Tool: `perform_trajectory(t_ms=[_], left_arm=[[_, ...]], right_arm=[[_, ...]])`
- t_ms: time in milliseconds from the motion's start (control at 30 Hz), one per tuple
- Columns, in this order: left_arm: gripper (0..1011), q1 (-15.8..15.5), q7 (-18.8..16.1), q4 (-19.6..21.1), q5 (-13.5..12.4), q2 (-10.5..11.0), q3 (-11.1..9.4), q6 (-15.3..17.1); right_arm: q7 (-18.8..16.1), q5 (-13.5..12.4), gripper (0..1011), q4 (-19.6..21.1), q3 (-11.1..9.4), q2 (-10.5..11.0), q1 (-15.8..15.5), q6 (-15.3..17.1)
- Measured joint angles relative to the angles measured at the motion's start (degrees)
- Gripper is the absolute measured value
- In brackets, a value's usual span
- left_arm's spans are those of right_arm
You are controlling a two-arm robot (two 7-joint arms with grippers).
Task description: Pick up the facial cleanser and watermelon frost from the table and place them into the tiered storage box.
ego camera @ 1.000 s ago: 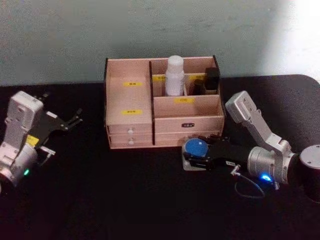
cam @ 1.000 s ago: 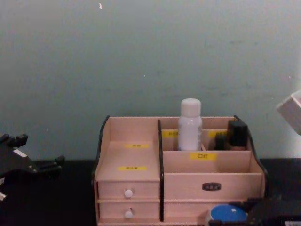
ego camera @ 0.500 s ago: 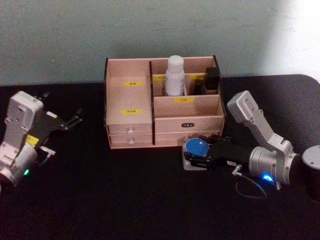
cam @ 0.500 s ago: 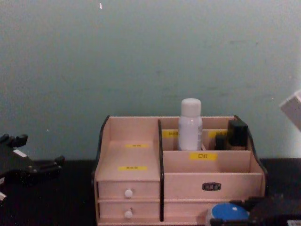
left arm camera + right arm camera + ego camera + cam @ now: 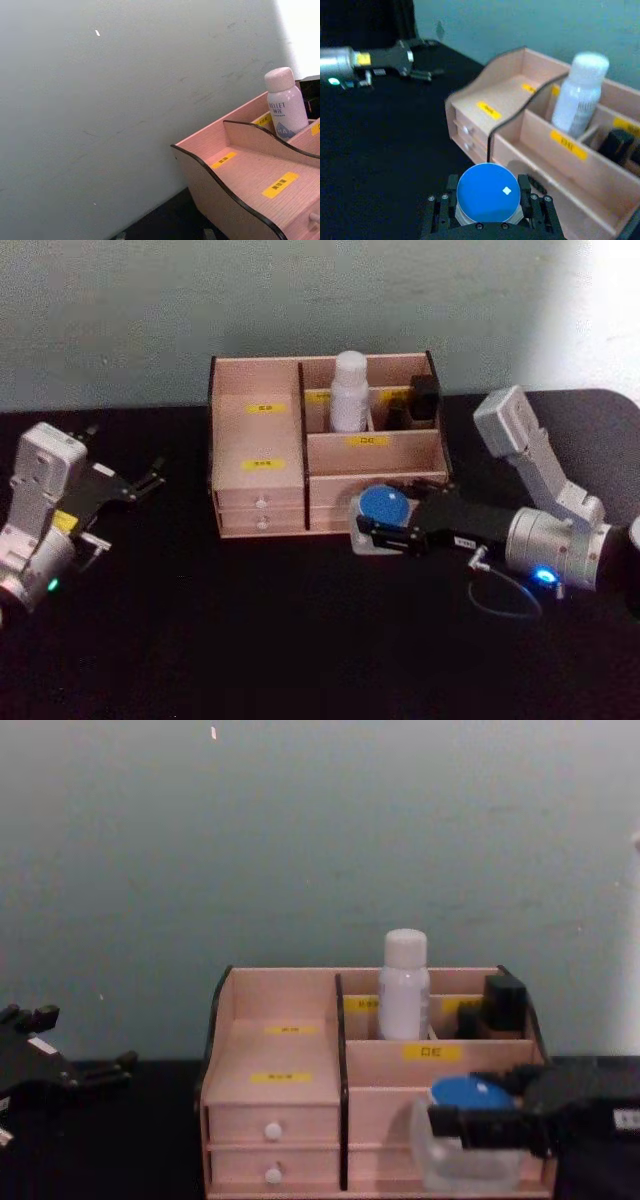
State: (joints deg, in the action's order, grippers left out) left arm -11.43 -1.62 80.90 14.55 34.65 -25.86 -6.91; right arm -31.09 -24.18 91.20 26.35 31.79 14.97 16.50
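Head view: right tool (image 5: 375,519) clamped on the watermelon frost (image 5: 384,505), held just before the lower front of the tiered storage box (image 5: 260,455). Facial cleanser (image 5: 349,390) upright in a rear compartment. Left tool (image 5: 150,477), fingers apart, over the desk (image 5: 250,620), well left of the box.
Right wrist view: blue lid between both fingers (image 5: 442,210).
Chest view: jar raised off the desk, against the box front.

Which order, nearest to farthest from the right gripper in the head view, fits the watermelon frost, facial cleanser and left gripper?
1. The watermelon frost, held in the right gripper, in front of the tiered storage box.
2. The facial cleanser, upright in a back compartment of the box.
3. The left gripper, far across on the robot's left.
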Motion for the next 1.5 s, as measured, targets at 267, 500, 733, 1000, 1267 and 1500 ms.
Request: perform_trajectory(t_ms=[267,500,733,1000,1267,1500], left_arm=[[1001,0.0,0.0,0.0,0.0,0.0,0.0,0.0],[1001,0.0,0.0,0.0,0.0,0.0,0.0,0.0],[1001,0.0,0.0,0.0,0.0,0.0,0.0,0.0],[1001,0.0,0.0,0.0,0.0,0.0,0.0,0.0],[1001,0.0,0.0,0.0,0.0,0.0,0.0,0.0],[1001,0.0,0.0,0.0,0.0,0.0,0.0,0.0]], right_arm=[[-0.06,-1.56,712,0.62,0.47,-0.64,2.99,-0.03],[0.15,-1.78,712,-1.24,2.25,-2.37,7.1,-0.44],[0.22,-0.76,712,-5.16,4.61,-4.95,12.38,-1.04],[-0.28,0.15,712,-10.78,6.8,-8.23,17.31,-1.34],[-0.59,1.32,712,-17.55,8.68,-12.35,21.73,-2.18],[-0.77,2.08,712,-22.34,9.64,-15.4,24.34,-2.87]])
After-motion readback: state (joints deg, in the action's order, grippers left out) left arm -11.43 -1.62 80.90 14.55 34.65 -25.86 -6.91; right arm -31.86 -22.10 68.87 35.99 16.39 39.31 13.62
